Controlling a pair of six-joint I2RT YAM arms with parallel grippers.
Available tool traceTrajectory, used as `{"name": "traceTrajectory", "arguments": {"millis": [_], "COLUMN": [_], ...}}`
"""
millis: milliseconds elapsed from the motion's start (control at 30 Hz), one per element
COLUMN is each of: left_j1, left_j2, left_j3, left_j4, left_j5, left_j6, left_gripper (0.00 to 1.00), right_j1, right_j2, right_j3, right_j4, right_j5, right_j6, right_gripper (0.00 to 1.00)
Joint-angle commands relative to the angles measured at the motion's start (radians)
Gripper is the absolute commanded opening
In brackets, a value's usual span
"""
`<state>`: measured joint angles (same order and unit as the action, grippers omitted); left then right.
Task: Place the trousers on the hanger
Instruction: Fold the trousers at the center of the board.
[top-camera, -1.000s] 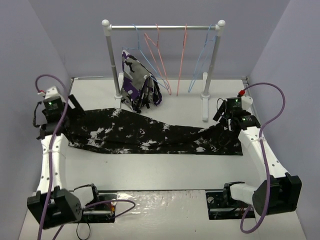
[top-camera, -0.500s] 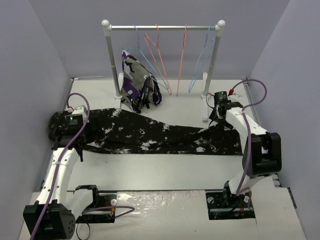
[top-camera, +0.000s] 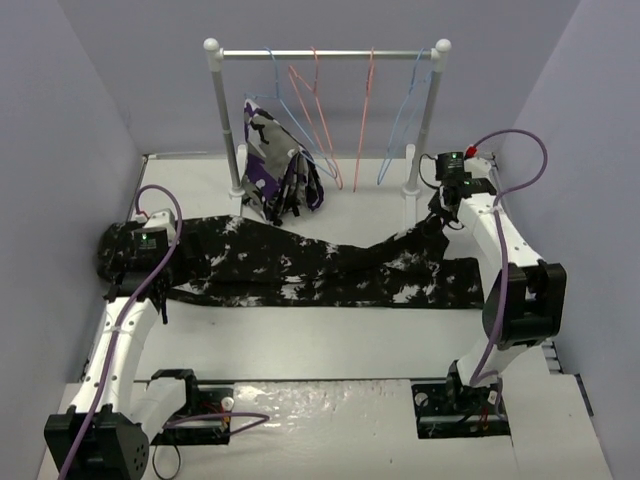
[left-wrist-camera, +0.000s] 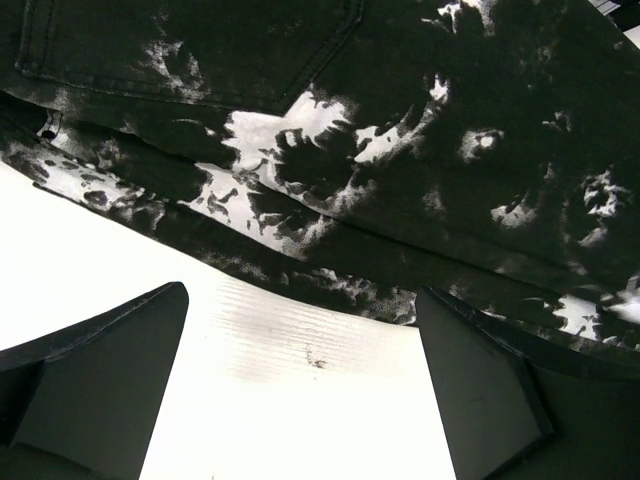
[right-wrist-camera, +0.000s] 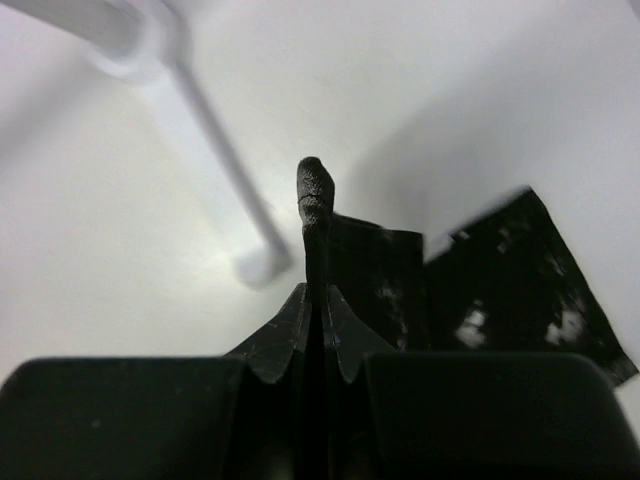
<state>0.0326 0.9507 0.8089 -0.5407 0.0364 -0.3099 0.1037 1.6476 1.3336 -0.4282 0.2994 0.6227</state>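
The right gripper (right-wrist-camera: 314, 195) has its fingers pressed together on a fold of the trousers (top-camera: 300, 270), pinching the far leg near its hem. It hangs just in front of the right post of the clothes rack (top-camera: 425, 120), near the table's back right corner. From that pinch the black, white-splotched cloth rises off the table (top-camera: 320, 340) in a slanted ridge. The near leg lies flat beside it, with its hem toward the right edge.

The left gripper (left-wrist-camera: 300, 370) has its fingers spread wide, holding nothing. It is poised over bare table just beside the near edge of the waist end, where a stitched pocket seam shows. That end lies by the left edge of the table.

The light-blue wire hanger (top-camera: 405, 110) hangs from the rack rail near the right post, well apart from the trousers. Two pink-red hangers (top-camera: 367, 100) hang left of it, and a purple, white and black garment (top-camera: 280, 170) hangs at the rail's left end.

Half a second ago the right gripper was lower and open over the flat hem; it has since closed and lifted the leg toward the post. A second ago the left arm stood at the table's left edge; it has since moved in over the waist and its fingers have opened wider.
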Motion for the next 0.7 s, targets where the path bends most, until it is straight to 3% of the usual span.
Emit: {"name": "traceTrajectory", "arguments": {"millis": [0,100,267,467,533,667], "left_j1": [-0.007,-0.007,-0.008,-0.014,-0.017,-0.019], "left_j2": [-0.001,-0.001,0.01,0.02,0.025,0.028], "left_j3": [0.029,0.03,0.033,0.034,0.035,0.033], "left_j4": [0.042,0.039,0.038,0.04,0.039,0.041], "left_j5": [-0.009,-0.009,-0.006,0.007,0.011,0.016], "left_j6": [0.01,0.004,-0.001,-0.005,-0.006,-0.008], "left_gripper": [0.97,0.97,0.97,0.97,0.97,0.97], "right_j1": [-0.02,-0.083,-0.184,-0.193,-0.193,-0.194], "right_j2": [-0.149,-0.279,-0.516,-0.82,-0.93,-1.003], "right_j3": [0.219,0.121,-0.314,-0.81,-0.915,-0.992], "right_j4": [0.105,0.188,0.269,0.438,0.464,0.468], "right_j5": [-0.035,-0.098,-0.157,-0.202,-0.199,-0.172], "right_j6": [0.041,0.098,0.184,0.237,0.25,0.215], "right_gripper": [0.0,0.0,0.0,0.0,0.0,0.01]}}
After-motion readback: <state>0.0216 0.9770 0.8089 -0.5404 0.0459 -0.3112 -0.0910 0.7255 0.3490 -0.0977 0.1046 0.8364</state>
